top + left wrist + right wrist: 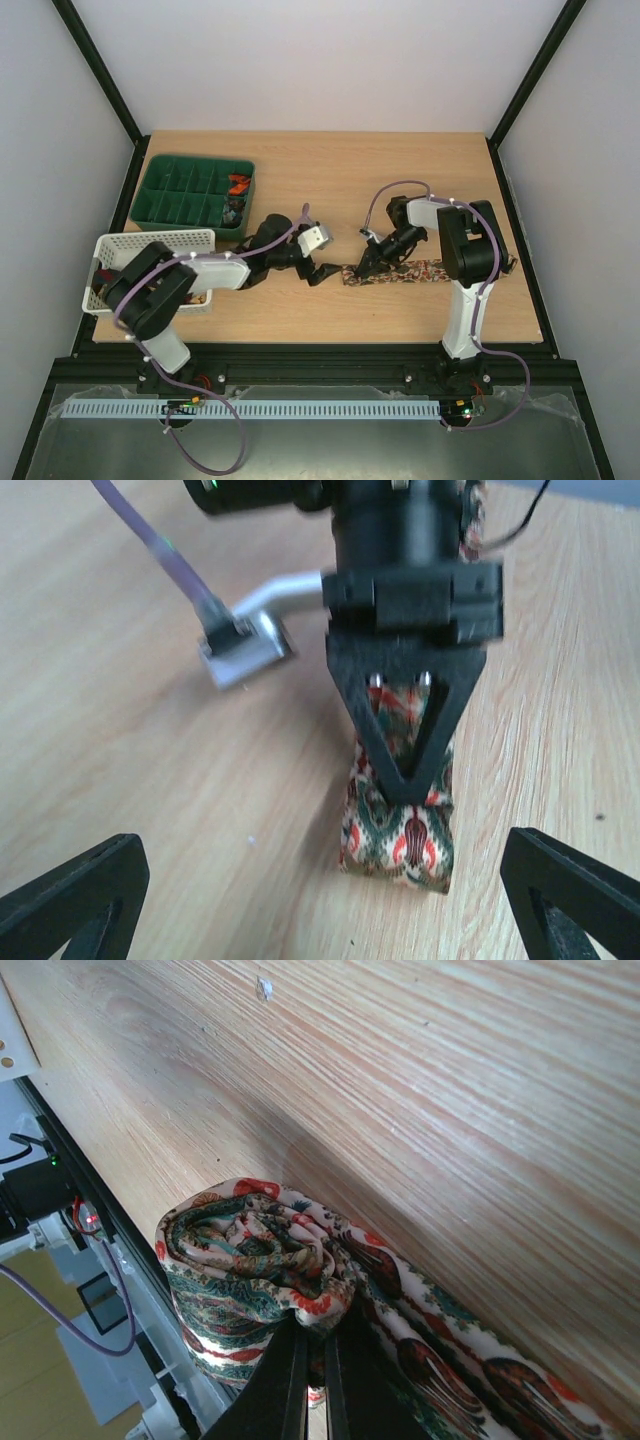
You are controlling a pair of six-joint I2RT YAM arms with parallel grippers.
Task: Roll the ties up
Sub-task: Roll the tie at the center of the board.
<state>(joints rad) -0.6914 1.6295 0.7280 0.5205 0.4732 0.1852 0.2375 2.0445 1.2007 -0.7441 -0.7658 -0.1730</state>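
Far table (340,165) bare; green tray (197,158), white basket (155,236) crowd left; tie (415,272) across centre-right.

We note the tie (250,1250) at the right gripper (322,1345) tips: printed woven cloth, soft, slight sheen. Gripper fingers (285,1385): matt black plastic, smooth. Table (420,1090) beneath the tool: light wood grain, smooth, faint satin gloss. Cable (160,550) beside the tool: smooth purple plastic sheath. We can't tell its blurred pale plug's (248,652) material.
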